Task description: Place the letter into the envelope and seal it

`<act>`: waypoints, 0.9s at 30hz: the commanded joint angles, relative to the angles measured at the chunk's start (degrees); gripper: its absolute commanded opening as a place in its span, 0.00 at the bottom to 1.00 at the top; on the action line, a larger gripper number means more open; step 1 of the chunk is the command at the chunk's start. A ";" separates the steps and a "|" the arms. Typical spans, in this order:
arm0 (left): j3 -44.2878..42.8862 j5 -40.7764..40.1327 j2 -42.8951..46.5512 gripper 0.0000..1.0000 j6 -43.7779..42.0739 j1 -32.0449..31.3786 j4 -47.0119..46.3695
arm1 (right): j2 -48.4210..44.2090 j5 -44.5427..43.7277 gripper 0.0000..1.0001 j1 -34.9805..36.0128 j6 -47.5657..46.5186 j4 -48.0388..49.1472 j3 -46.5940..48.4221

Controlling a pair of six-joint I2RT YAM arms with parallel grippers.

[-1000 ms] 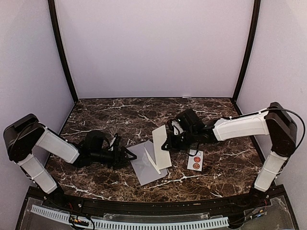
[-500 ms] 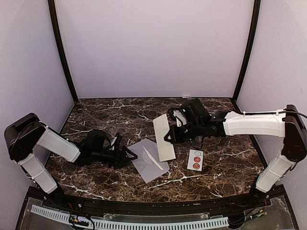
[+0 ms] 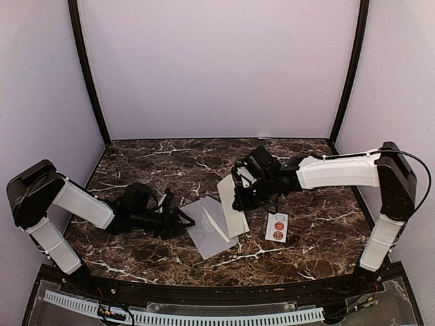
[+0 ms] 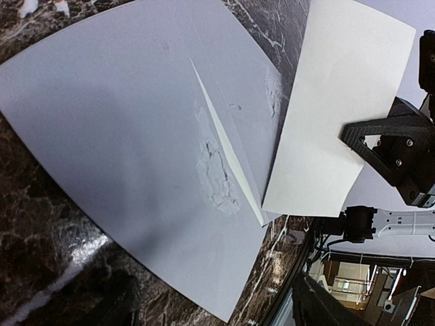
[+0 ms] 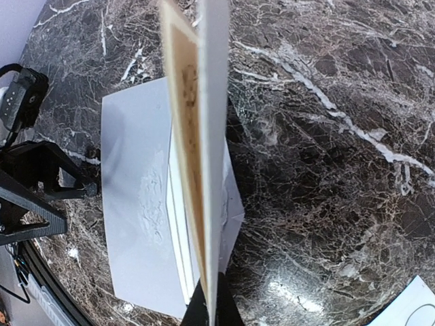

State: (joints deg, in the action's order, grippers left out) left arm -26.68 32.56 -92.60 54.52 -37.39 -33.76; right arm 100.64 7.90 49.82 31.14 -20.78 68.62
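Note:
The grey-lavender envelope (image 3: 204,232) lies flat on the marble table, its flap raised along a crease; it also shows in the left wrist view (image 4: 136,149) and the right wrist view (image 5: 132,224). My right gripper (image 3: 240,192) is shut on the white letter (image 3: 231,205), holding it on edge (image 5: 204,149). The letter's lower end (image 4: 333,115) reaches over the envelope's flap side. My left gripper (image 3: 179,219) rests low at the envelope's left edge with its jaws apart, and the envelope's near corner lies clear of them.
A small white sticker strip (image 3: 276,226) with round red seals lies right of the envelope, near the right arm; its corner shows in the right wrist view (image 5: 416,309). Dark frame posts stand at the back corners of the table (image 3: 312,238).
My right gripper swung back and right with the letter, then returned left, bringing the letter's lower end over the envelope's flap side. The envelope turned slightly. The left gripper stayed put.

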 commanded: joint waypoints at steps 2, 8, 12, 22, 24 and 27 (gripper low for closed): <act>0.23 1.44 -0.96 0.75 -0.67 0.04 4.57 | 2.39 0.10 0.00 -0.86 -0.80 -1.91 1.92; 0.57 2.62 -2.50 0.73 0.11 0.03 2.99 | 4.74 1.74 0.00 -0.93 -0.07 -2.22 1.96; 0.77 3.09 -2.95 0.72 0.65 0.03 1.91 | 5.94 2.77 0.00 -0.95 0.68 -2.23 1.91; 0.88 3.22 -3.14 0.70 0.83 -0.05 1.37 | 8.45 5.21 0.00 -0.98 4.29 -0.86 1.24; 0.85 3.24 -3.12 0.70 0.85 -0.05 1.40 | 9.05 5.32 0.00 -1.04 5.44 -0.85 1.25; 0.84 3.25 -3.11 0.70 0.85 -0.06 1.29 | 9.64 5.74 0.00 -1.04 7.26 -0.10 0.96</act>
State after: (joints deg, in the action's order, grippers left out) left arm -26.74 35.79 -94.56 54.98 -37.39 -35.73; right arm 109.08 12.47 49.06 35.16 -22.59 69.21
